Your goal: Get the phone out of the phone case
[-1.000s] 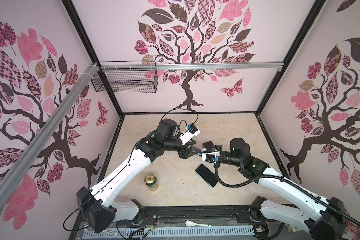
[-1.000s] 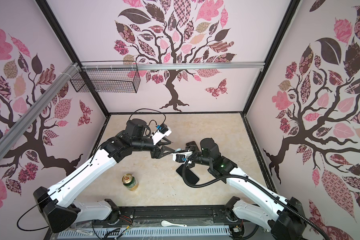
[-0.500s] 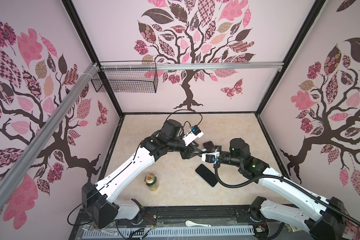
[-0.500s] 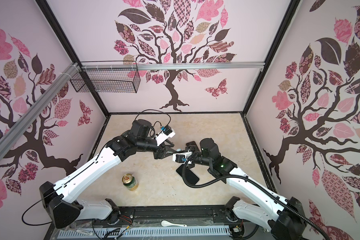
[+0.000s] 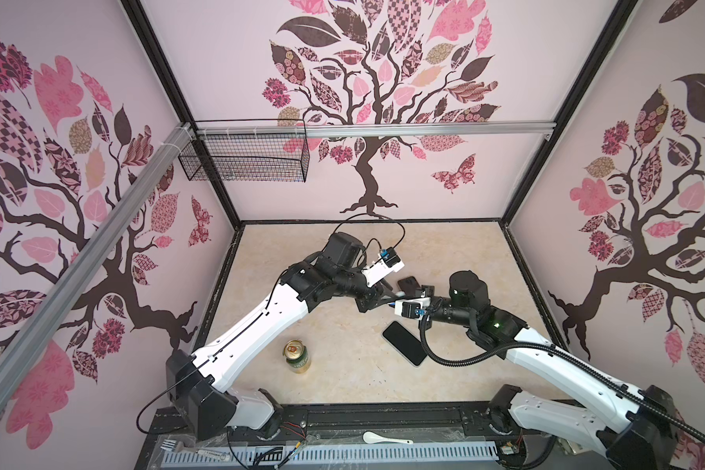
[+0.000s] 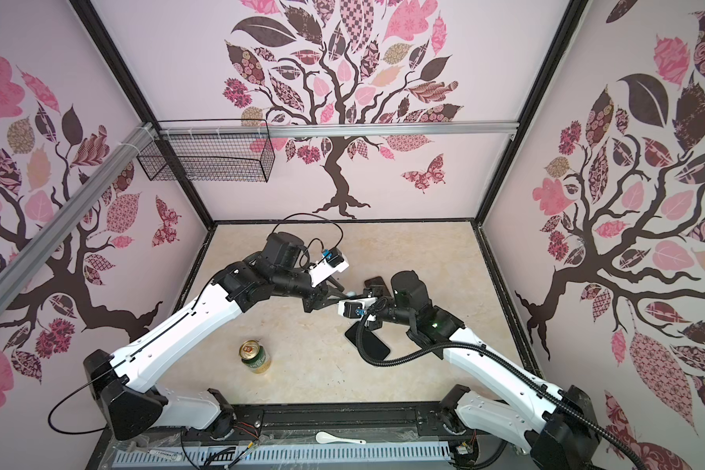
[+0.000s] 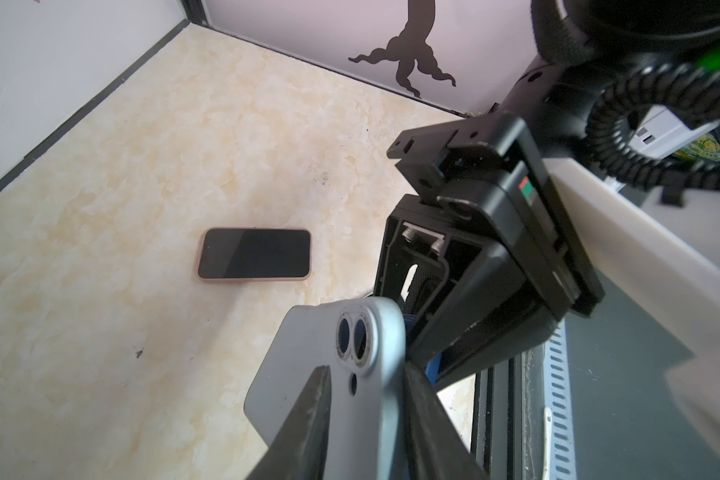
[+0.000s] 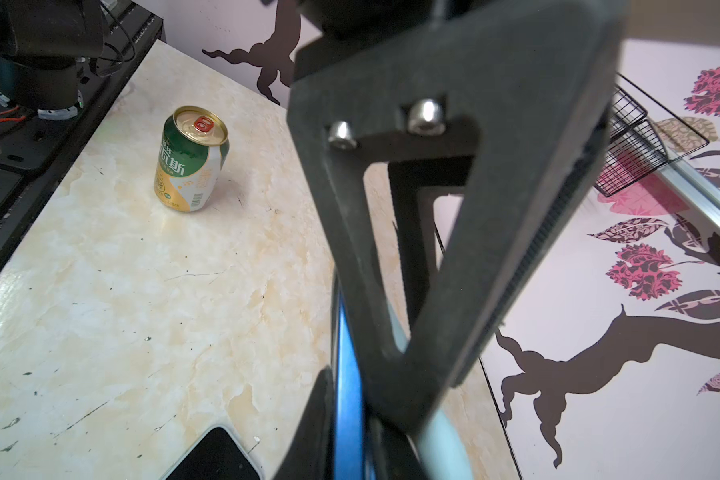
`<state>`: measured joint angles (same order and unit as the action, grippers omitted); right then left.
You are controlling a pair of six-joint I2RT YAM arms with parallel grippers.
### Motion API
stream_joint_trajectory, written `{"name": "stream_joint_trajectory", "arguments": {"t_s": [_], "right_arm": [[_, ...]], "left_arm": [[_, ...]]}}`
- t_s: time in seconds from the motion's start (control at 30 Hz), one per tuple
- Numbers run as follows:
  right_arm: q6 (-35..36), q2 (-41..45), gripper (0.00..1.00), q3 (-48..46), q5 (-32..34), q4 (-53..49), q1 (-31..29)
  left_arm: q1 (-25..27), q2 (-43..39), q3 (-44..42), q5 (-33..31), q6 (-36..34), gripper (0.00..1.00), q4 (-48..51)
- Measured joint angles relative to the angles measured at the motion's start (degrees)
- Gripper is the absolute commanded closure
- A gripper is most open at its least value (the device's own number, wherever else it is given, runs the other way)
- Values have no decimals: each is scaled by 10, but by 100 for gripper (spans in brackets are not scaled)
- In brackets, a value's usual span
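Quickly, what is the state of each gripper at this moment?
Left gripper: closing on the phone case, near its camera cutout.
Right gripper: closed on the same phone case.

Green-gold drinks can (image 5: 297,357) stands upright, lower left of the marble-look tabletop (image 5: 342,390). Black wire basket (image 5: 243,156) hangs off the alu rail (image 5: 424,129), upper left. White spoon (image 5: 385,438) & fork (image 5: 172,445) lie along the bottom edge, well apart. Tree decal (image 5: 369,179) on back wall, butterfly (image 5: 454,175) just right of the trunk.
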<state>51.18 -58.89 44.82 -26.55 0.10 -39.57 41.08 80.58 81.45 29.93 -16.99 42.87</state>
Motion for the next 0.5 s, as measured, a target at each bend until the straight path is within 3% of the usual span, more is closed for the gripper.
{"name": "stream_joint_trajectory", "arguments": {"t_s": [0.3, 0.5], "right_arm": [[-6, 0, 100, 0, 2, 0, 0], [-6, 0, 100, 0, 2, 1, -1]], "left_arm": [[6, 1, 15, -21, -27, 100, 24], [7, 1, 17, -26, -27, 100, 28]]}}
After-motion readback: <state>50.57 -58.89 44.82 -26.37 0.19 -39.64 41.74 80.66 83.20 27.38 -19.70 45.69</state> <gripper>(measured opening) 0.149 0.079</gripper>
